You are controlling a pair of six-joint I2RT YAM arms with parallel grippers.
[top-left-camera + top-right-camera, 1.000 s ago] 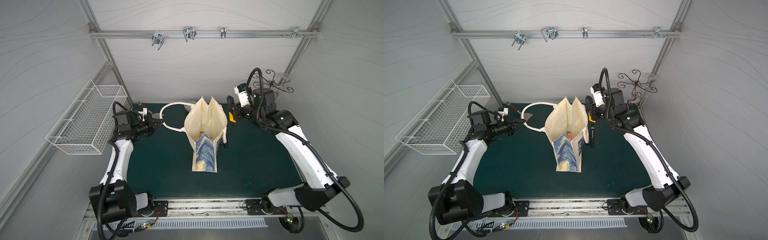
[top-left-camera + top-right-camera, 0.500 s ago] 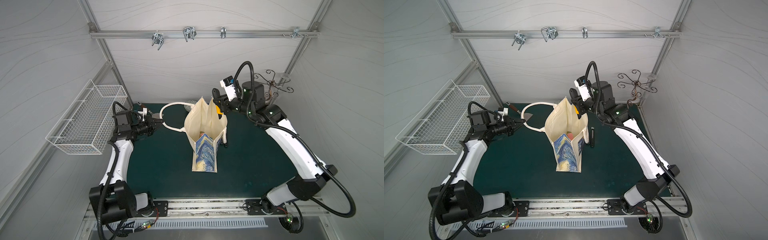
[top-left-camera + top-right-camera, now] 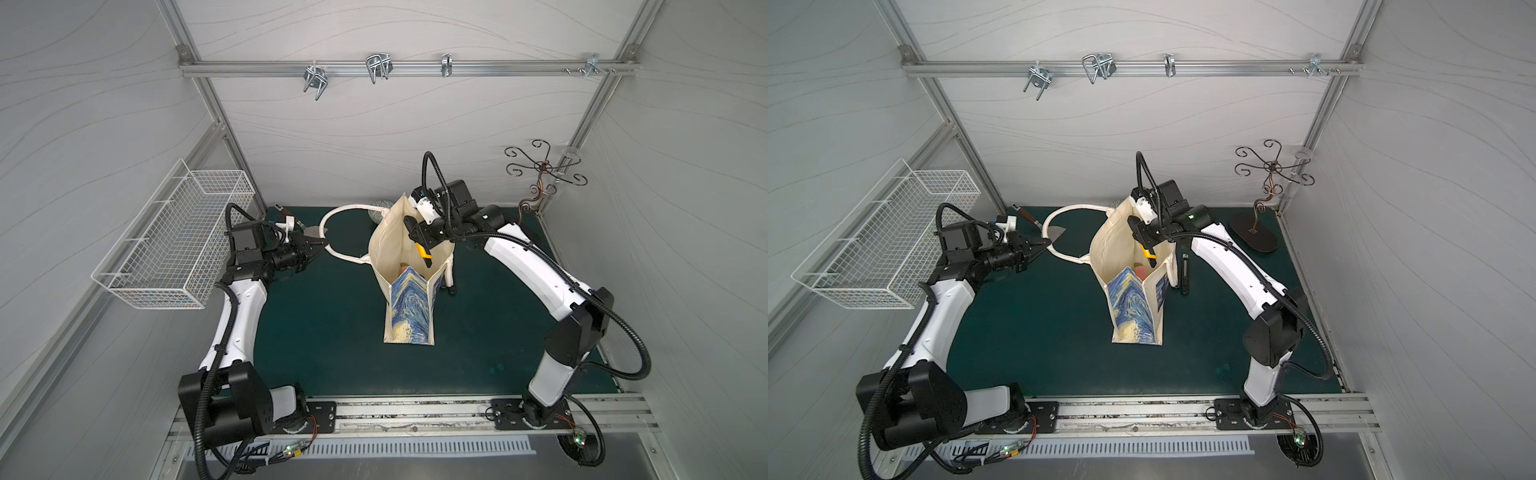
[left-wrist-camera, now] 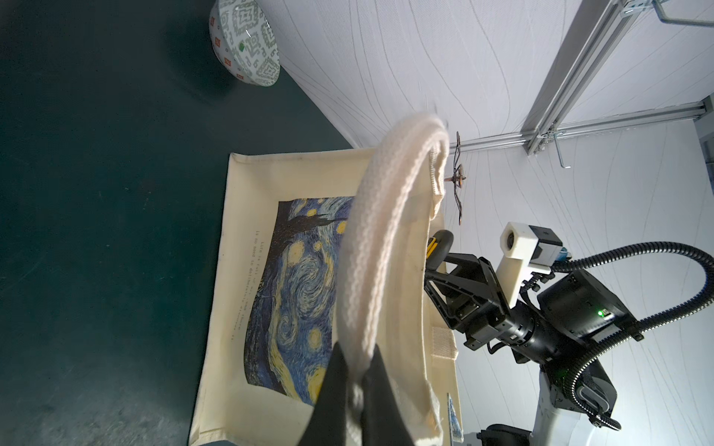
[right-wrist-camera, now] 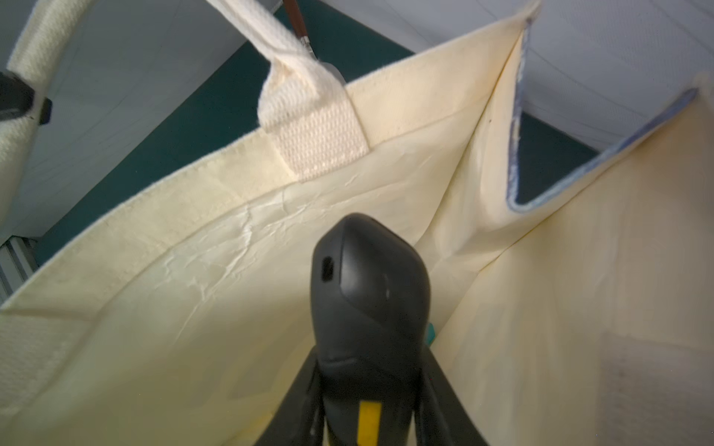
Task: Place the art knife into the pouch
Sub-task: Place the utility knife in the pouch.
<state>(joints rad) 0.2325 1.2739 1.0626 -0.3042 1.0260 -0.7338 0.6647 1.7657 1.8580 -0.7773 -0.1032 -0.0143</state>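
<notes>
Pouch [image 3: 409, 307]: upright on the table [image 3: 324, 332], mouth gaping, printed end toward the front.
Pouch contents: pinkish item [image 3: 1142, 271] low inside, mostly hidden, identity unclear.
Art knife [image 3: 424, 254]: black and yellow, black end pointing down into the pouch mouth.
Right tool [image 3: 419, 237]: clenched around the art knife at the rim.
Left tool [image 3: 314, 246]: clamped on one handle [image 4: 371, 251], which is drawn sideways.
Wire basket [image 3: 174, 245]: on the side wall, contents unclear.

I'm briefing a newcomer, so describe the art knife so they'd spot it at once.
Find the cream pouch standing on the green mat. At its open mouth the right gripper is shut on the art knife. It is black with a yellow stripe, unlike the all-dark tool lying beside the pouch.
</notes>
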